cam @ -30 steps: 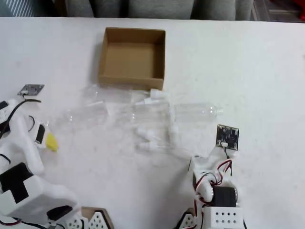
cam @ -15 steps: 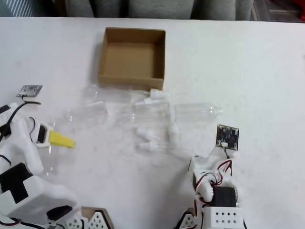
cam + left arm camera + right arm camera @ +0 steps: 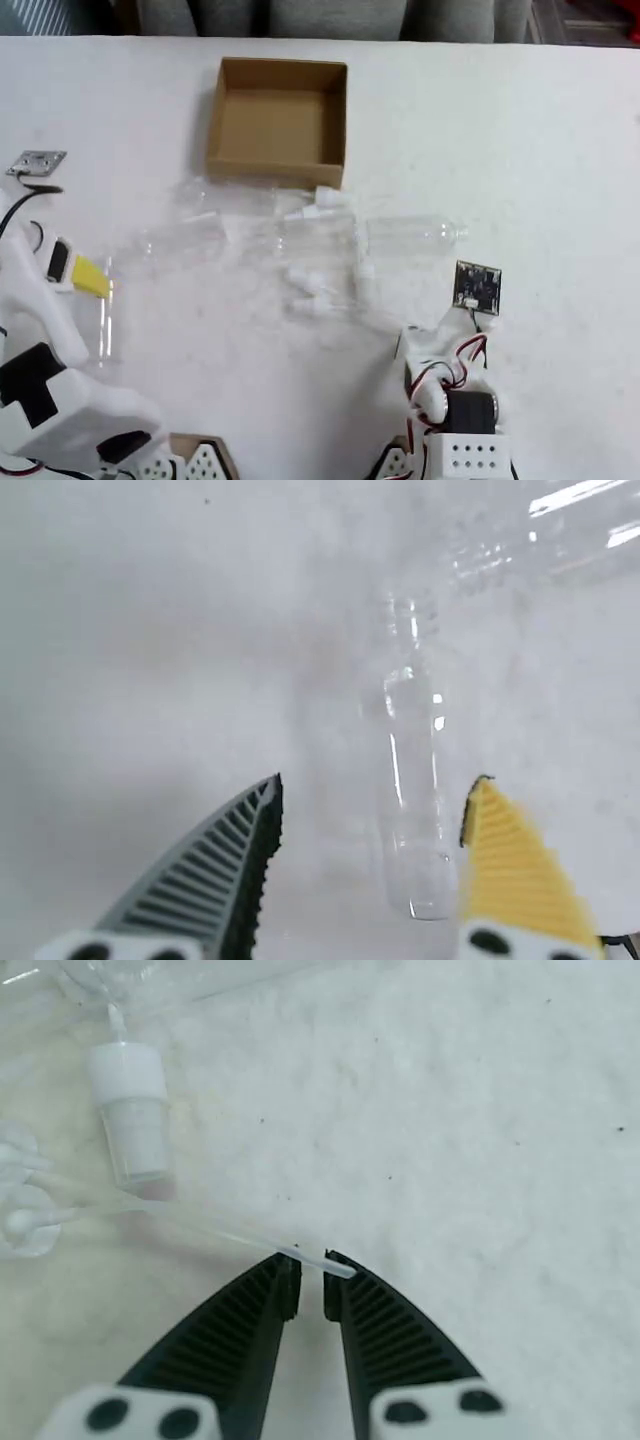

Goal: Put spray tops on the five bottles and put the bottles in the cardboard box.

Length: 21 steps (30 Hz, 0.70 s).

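Clear, thin plastic makes the bottle (image 3: 412, 730) slick and round, so it may roll or squirt away if the left hand (image 3: 378, 780) closes off-centre. It lies flat on the white counter (image 3: 500, 120) at 8 o'clock, nearer the yellow finger (image 3: 510, 860). That hand is spread wide, released. The right hand (image 3: 310, 1265), at 5 o'clock, is clenched nearly together, seemingly grasping nothing. The hair-thin tube (image 3: 200, 1228) of a white spray top (image 3: 130, 1120) lies across its tips. The brown cardboard box (image 3: 278, 120) sits at 12 o'clock, with no bottle in it yet.
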{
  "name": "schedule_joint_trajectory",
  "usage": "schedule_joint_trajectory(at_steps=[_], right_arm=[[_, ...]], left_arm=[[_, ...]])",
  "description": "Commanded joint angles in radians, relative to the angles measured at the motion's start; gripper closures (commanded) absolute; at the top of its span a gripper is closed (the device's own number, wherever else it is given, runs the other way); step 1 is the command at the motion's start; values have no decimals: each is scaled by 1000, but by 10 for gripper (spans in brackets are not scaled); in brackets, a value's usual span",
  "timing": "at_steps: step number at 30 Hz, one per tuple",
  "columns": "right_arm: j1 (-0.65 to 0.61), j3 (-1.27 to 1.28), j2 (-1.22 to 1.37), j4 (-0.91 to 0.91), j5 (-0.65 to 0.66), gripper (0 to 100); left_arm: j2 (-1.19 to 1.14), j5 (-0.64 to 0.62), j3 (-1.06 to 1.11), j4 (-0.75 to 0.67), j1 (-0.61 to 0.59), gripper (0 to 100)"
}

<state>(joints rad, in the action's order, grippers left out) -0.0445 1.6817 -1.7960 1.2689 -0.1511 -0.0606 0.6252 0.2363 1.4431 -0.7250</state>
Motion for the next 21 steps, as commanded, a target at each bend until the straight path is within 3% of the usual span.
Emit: schedule_joint_trajectory(at_steps=[1,10,16,21], right_arm=[[-2,8,-4,4,-2,983],[-2,8,-4,4,-2,983],[-1,8,-4,4,-2,983],[-2,8,-4,4,-2,983]], left_arm=[[101,-72,-5,3,-27,650],[403,-103,339,-201,31,642],[409,-379,420,-255,28,642],[410,-462,437,-255,33,642]])
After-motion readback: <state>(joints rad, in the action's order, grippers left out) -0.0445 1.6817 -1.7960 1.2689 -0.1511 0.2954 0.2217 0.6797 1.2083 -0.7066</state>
